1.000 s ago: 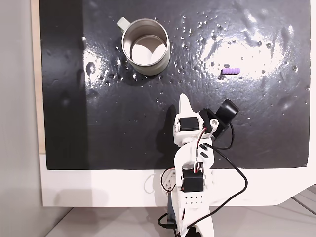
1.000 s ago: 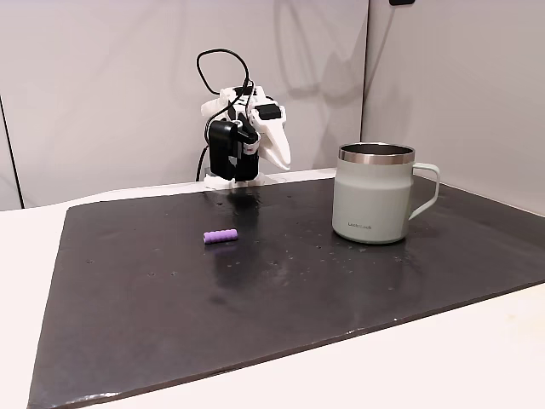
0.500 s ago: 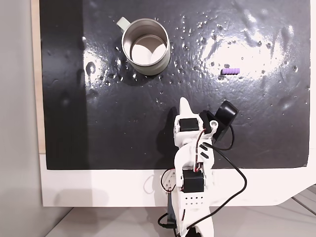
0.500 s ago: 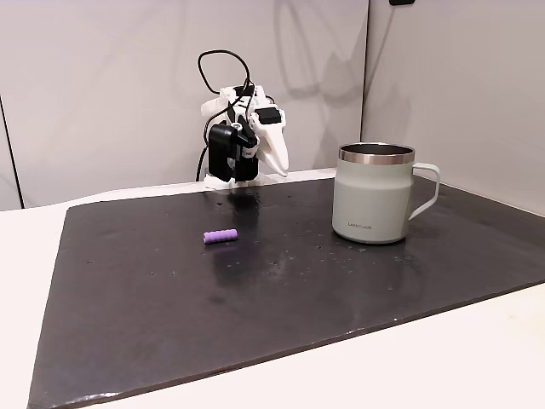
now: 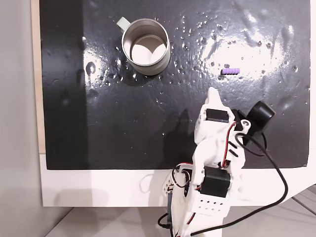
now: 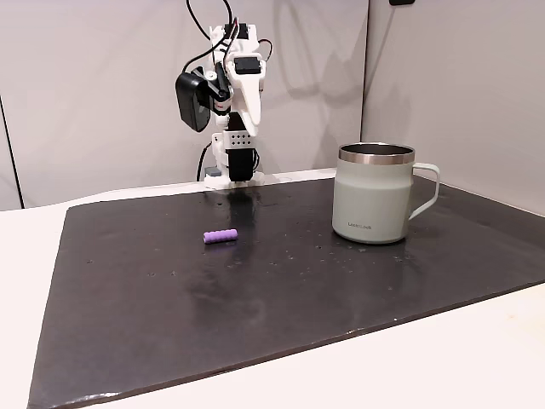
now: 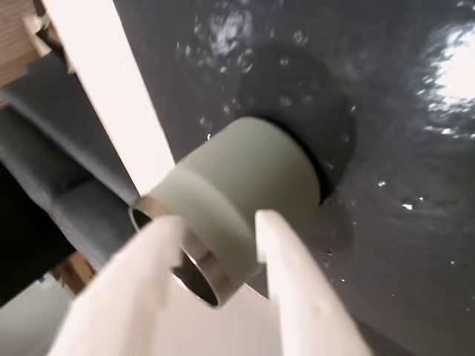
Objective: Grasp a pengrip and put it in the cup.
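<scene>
The pengrip (image 5: 230, 71) lies flat on the black mat (image 5: 98, 128), a tiny purple ribbed tube toward the right in the top-down fixed view and well apart from everything else; in the low fixed view (image 6: 220, 236) it sits left of centre on the same mat (image 6: 281, 298).

The mat covers most of the white surface (image 5: 98, 187), its skin glossy and pocked with small bubbles that catch the light. The white strip of surface (image 6: 443, 358) runs along the mat's near edge in the low fixed view.

The arm (image 5: 210, 182) rises from the surface's edge at the bottom of the top-down fixed view and reaches over the mat, black cables looping off its right side. In the low fixed view the arm (image 6: 234, 111) stands at the far side of the mat, lifted high.

The cup (image 5: 145, 47) stands upright at the upper left of the top-down view, handle tab pointing up-left, pale inside showing. In the low fixed view it (image 6: 375, 194) stands on the right, handle to the right. The wrist view shows the cup (image 7: 245, 193) beyond the fingertips.

The claw (image 7: 219, 226) is released, its two white fingers (image 7: 286, 267) parted with nothing between them. In the top-down view its tip (image 5: 213, 94) points toward the pengrip, short of it.
</scene>
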`<state>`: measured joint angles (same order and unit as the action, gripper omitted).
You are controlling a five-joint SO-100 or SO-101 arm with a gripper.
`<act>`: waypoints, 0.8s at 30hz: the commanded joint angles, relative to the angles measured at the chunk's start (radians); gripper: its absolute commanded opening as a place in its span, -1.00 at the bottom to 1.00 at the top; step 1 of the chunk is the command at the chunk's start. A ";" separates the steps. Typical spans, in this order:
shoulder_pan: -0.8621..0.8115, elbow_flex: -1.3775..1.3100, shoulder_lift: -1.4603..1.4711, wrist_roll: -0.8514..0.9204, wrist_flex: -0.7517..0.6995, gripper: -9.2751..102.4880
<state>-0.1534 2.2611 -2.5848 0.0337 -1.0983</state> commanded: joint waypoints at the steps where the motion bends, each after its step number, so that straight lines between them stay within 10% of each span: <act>1: -0.060 -0.170 0.129 0.014 -0.052 -0.52; 24: -0.166 -0.560 0.746 0.353 -0.133 -0.44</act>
<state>-0.2945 1.8101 -1.8699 0.3497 -1.2533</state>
